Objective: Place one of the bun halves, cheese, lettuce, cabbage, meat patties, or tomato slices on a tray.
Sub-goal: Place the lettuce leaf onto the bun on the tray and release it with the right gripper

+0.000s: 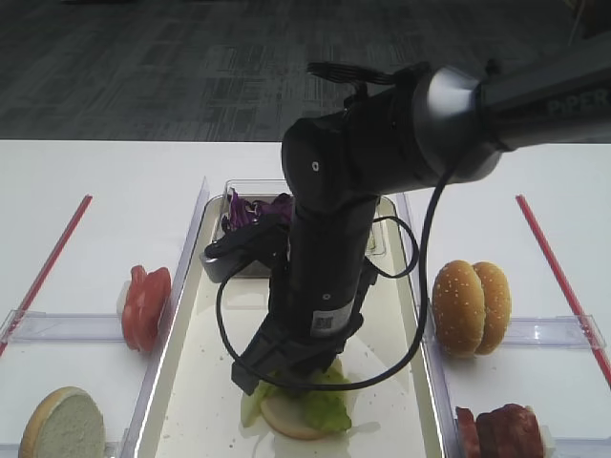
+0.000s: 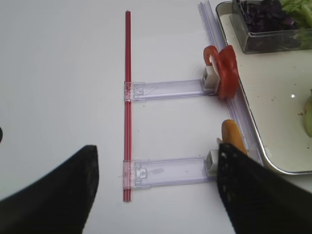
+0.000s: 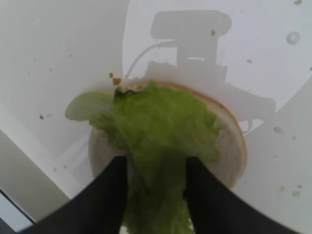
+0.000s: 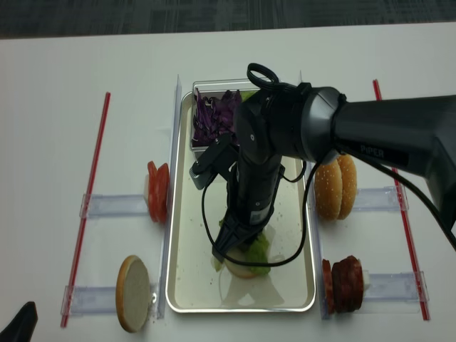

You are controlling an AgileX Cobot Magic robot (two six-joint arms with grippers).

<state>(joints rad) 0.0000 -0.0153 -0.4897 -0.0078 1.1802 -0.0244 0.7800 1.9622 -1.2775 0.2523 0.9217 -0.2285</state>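
1. My right gripper (image 3: 155, 195) hung low over the near end of the tray (image 4: 187, 285), pointing straight down.
2. Its two dark fingers (image 3: 109, 195) stood partly apart, one on each side of a lettuce (image 3: 161, 126) leaf.
3. The leaf ran down between the fingers; I could not tell whether they pinched it or merely flanked it.
4. The lettuce lay on a pale bun half (image 3: 229, 146), flat face up, which sat on the tray floor.
5. The leaf covered most of that bun and spilled over its left edge.
6. My right arm (image 4: 299, 135) reached in from the right, across the tray's middle.
7. A clear box of purple cabbage (image 4: 214, 114) sat at the tray's far end.
8. Tomato slices (image 4: 157, 191) stood on edge in a clear holder just left of the tray.
9. Nearer, another bun half (image 4: 134, 293) stood on edge in a second left holder.
10. Seeded bun halves (image 4: 335, 187) stood in a holder just right of the tray.
11. Meat patties (image 4: 343, 285) stood in the nearer right holder.
12. My left gripper (image 2: 156, 195) hovered over bare table (image 2: 58, 73) left of the tray, its fingers wide apart and holding nothing.
13. A red strip (image 2: 127, 97) lay on the table below it, beside the holders.
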